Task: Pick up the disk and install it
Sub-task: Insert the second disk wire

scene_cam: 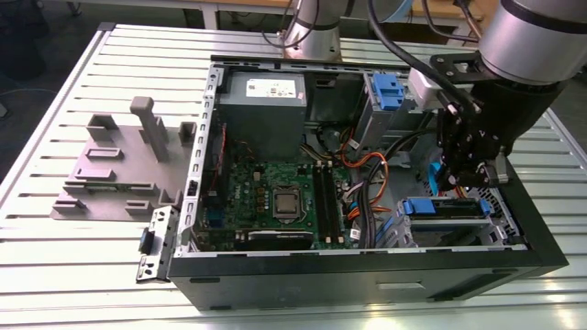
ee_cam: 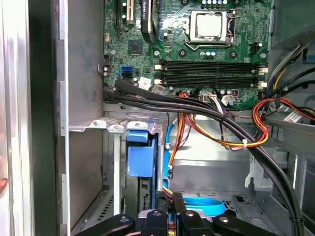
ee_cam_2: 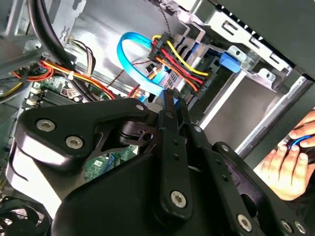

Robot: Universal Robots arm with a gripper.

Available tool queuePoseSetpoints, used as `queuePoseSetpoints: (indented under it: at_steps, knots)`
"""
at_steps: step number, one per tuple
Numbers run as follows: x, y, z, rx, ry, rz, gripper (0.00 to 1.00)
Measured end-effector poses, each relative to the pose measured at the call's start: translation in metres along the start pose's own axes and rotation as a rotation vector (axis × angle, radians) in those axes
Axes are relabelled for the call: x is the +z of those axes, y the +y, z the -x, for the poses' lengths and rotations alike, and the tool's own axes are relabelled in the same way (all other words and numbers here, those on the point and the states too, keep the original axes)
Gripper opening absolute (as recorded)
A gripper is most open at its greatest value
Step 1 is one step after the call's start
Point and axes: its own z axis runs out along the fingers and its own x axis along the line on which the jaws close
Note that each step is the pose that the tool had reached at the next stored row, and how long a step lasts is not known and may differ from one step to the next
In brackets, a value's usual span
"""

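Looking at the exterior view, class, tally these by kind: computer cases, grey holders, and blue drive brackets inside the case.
Computer case: 1
Grey holder: 1
Blue drive brackets: 2
Total: 4

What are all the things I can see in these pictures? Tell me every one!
Computer case: one, black, open, lying on the table.
Table: one, silver, slatted, under everything.
Motherboard: one, green, inside the case.
Power supply: one, grey, at the case's far end.
Holder with posts: one, grey, on the table toward the exterior view's left of the case.
Disk: one, blue-framed, sitting in the metal bay by the gripper.
Blue cable: one, looped near the drive connectors.
Wire bundle: red, yellow, orange and black, across the case.
Person's hands: two, outside the case, in the second wrist view.
Gripper: one, black, fingers together, down inside the case.
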Motion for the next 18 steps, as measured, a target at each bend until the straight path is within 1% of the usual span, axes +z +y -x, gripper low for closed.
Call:
queuePoseSetpoints:
  at_steps: [12, 14, 16, 18]
  knots:
    - [0.0012, 0.0004, -0.0152, 0.000, 0.0000, -0.0019, 0.16]
    - [0.0013, 0.0003, -0.0161, 0.000, 0.0000, -0.0049, 0.16]
    - [0.0013, 0.0004, -0.0163, 0.001, 0.0002, -0.0117, 0.16]
    - [0.0013, 0.0005, -0.0166, 0.001, 0.0001, -0.0149, 0.16]
